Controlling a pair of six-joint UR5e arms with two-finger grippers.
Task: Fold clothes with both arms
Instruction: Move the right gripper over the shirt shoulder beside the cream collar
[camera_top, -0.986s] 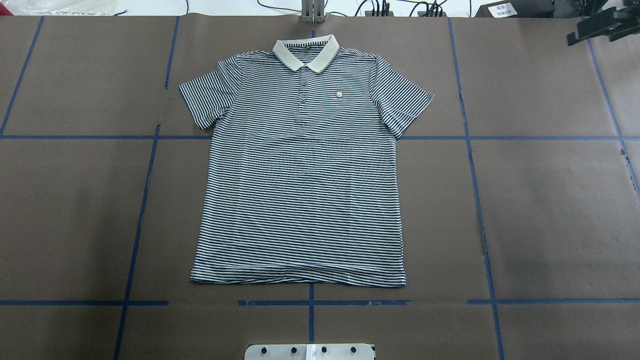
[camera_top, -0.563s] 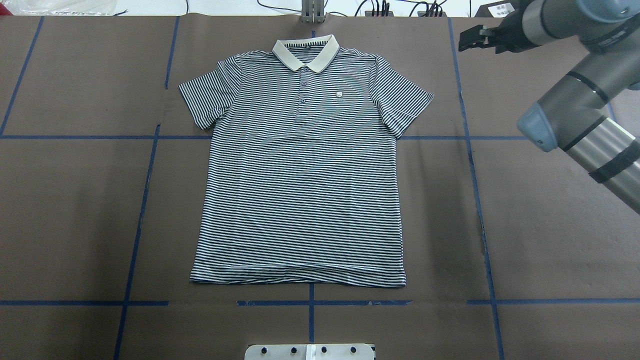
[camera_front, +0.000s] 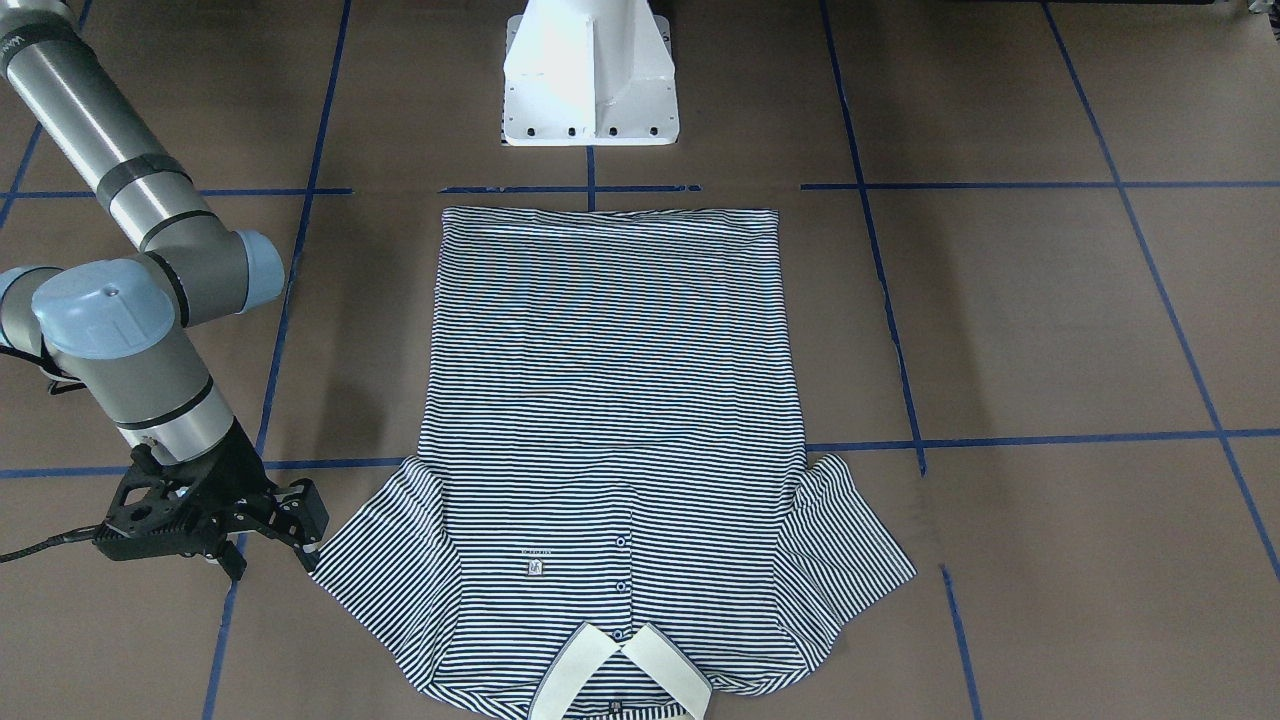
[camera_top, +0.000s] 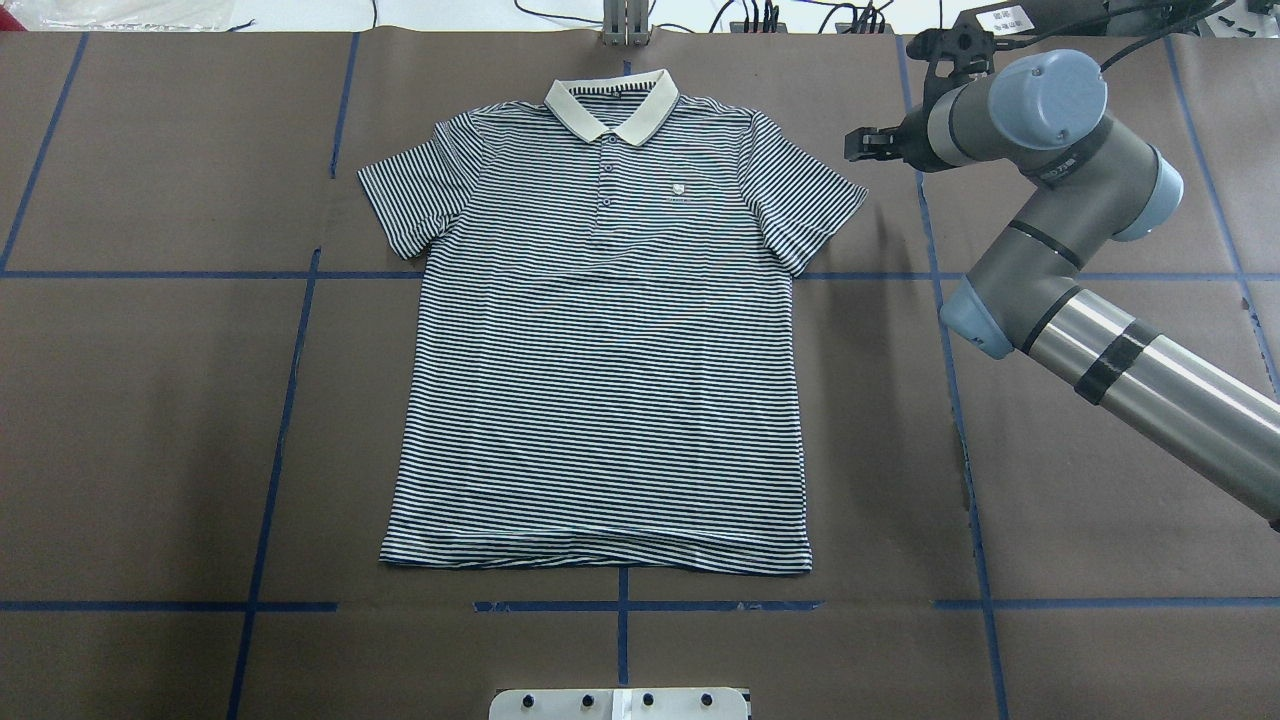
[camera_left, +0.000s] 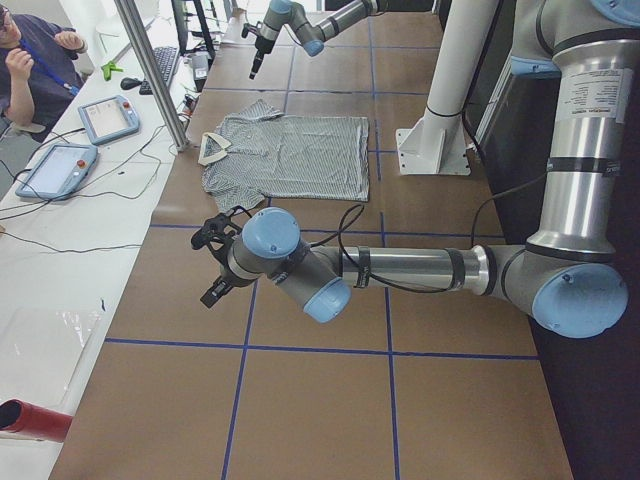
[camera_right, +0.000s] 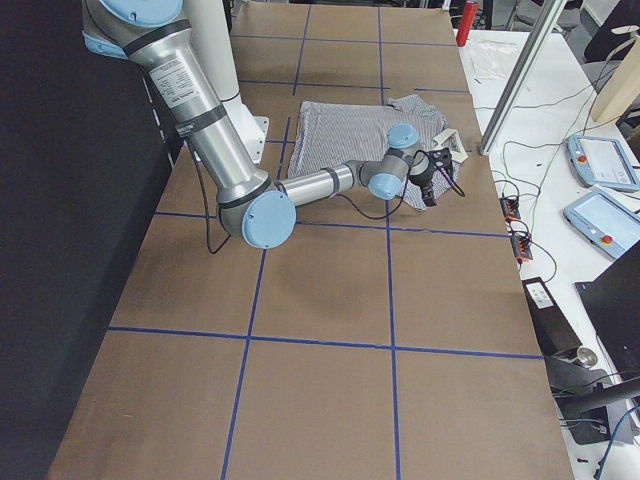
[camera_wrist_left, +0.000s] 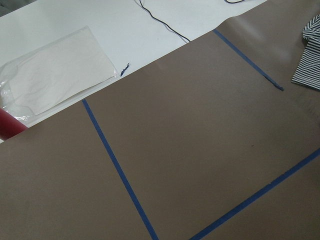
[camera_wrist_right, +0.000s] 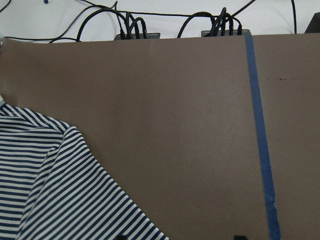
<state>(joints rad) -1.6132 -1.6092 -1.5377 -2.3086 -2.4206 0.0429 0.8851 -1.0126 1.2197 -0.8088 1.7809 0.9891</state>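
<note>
Overhead exterior, striped polo shirt (camera_top: 600, 380), chest logo patch (camera_top: 677, 188) lettering unreadable

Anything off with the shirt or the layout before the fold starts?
Nothing stands out. The polo shirt lies flat and face up, with the sleeves spread and the collar neat. There are only slight ripples along the hem. The right tool is low and starting to close by the tip of one sleeve.

Brown table cover (camera_top: 150, 450), blue tape grid (camera_top: 150, 606)
</note>
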